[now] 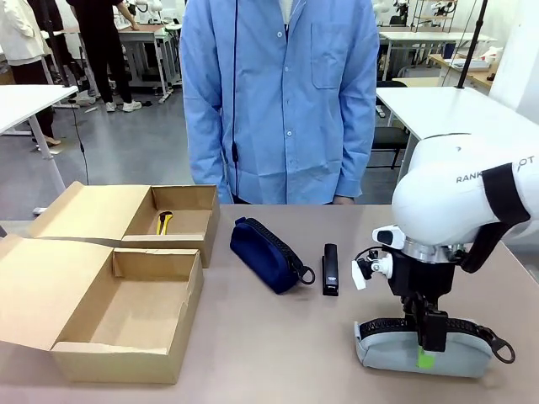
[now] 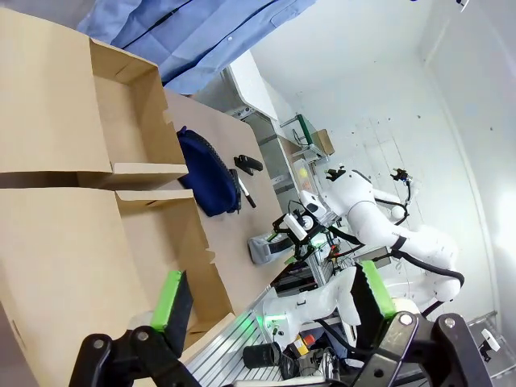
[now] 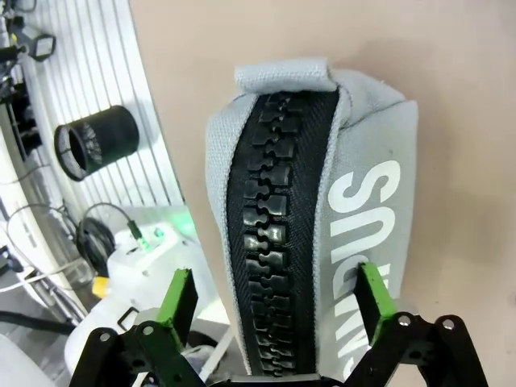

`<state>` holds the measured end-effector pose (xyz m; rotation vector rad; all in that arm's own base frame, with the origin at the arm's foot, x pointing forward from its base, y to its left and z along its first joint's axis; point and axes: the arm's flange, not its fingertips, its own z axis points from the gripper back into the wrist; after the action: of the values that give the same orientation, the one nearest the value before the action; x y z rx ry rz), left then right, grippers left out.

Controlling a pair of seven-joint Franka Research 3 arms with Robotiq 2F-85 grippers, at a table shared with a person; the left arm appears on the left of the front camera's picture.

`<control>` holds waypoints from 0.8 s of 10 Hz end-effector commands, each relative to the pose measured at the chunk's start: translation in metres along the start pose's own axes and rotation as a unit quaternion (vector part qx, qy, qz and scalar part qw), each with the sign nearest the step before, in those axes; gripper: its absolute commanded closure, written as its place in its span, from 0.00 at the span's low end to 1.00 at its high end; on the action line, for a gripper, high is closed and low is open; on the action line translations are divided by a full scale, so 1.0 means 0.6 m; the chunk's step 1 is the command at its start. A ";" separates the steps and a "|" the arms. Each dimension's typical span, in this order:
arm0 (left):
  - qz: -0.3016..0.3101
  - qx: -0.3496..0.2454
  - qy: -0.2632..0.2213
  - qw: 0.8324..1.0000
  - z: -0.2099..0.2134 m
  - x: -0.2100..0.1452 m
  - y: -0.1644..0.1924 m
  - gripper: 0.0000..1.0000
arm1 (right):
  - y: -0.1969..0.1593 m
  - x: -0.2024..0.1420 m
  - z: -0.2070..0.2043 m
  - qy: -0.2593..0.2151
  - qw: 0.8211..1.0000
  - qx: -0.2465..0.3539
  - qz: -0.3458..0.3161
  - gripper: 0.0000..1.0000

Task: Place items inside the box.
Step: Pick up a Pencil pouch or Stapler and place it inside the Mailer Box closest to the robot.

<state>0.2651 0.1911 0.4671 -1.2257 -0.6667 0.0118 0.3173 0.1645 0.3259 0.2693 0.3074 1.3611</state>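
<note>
- The near box (image 1: pixel 126 364), open-topped brown cardboard with its lid flap laid out to the left, sits at the table's (image 1: pixel 269 345) front left corner, and no items show inside it.
- The left gripper (image 2: pixel 272 300) is held up away from this box with its green pads spread wide and nothing between them.
- At the front right lies the grey zip pouch (image 1: pixel 383 353), resting on the table with its black zipper facing up and white lettering along one side.
- The right gripper (image 1: pixel 428 353) is lowered onto it. The jaws are parted and straddle the pouch's width, one pad against the lettered side and the other just clear of the opposite side, so it is not clamped.
- Mid-table, the black stapler (image 1: pixel 330 269) lies lengthwise just right of the navy zip pouch (image 1: pixel 268 252), which is angled.
- Behind the near box stands the far box (image 1: pixel 168 242), and the yellow utility knife (image 1: pixel 164 222) lies on its floor.
- A person (image 1: pixel 282 101) in a light blue coat stands at the far edge.
</note>
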 end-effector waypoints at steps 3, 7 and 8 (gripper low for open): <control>-0.012 -0.011 -0.007 1.000 0.000 0.000 -0.002 0.00 | 0.016 -0.019 -0.020 0.020 1.000 -0.001 0.013 0.61; -0.012 -0.011 -0.007 1.000 0.000 0.000 -0.002 0.00 | 0.014 -0.024 -0.019 0.016 1.000 -0.002 0.012 1.00; -0.012 -0.011 -0.007 1.000 0.000 0.000 -0.002 0.00 | 0.014 -0.024 -0.018 0.013 1.000 -0.003 0.012 1.00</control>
<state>0.2651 0.1911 0.4671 -1.2257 -0.6667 0.0118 0.3167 0.1629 0.3255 0.2601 0.3230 1.3691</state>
